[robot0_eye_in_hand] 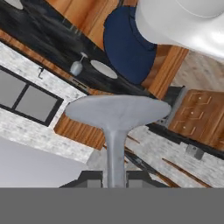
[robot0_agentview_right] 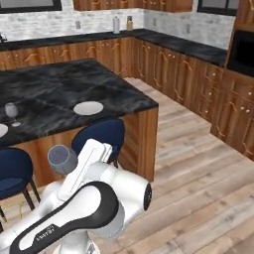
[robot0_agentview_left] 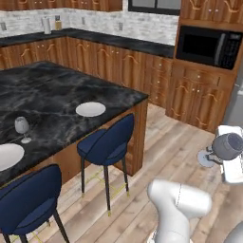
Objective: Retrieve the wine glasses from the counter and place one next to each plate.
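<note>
Clamped on the thin stem of a clear greyish wine glass (robot0_agentview_left: 227,146), the two-finger claw (robot0_eye_in_hand: 114,177) has its dark tips pressed in from either side, with the round foot spreading wide just past them in the hand view. From the left base camera the held glass lies on its side out at the right, foot towards the room and bowl in front of the white hand, so its long axis runs roughly level, not upright.

Everything it has to reach lies away to the robot's left, on the big black marble island (robot0_agentview_left: 52,90) fronted by blue stools (robot0_agentview_left: 107,142). Nearest along that line is a plain white round plate (robot0_agentview_left: 90,109) with no glass beside it. I judge that is where this glass belongs, and it will need tipping back onto its foot before it goes down.

Farther left, a second stemmed glass (robot0_agentview_left: 22,127) stands upright on the island just beside another white plate (robot0_agentview_left: 7,155), which is cut off by the picture edge.

Counting up: two glasses, one held and one standing; two plates; two stools in sight. Along the back wall runs the black veined counter (robot0_agentview_left: 118,42) over brown cabinet doors; I can make out no glass left on it.
</note>
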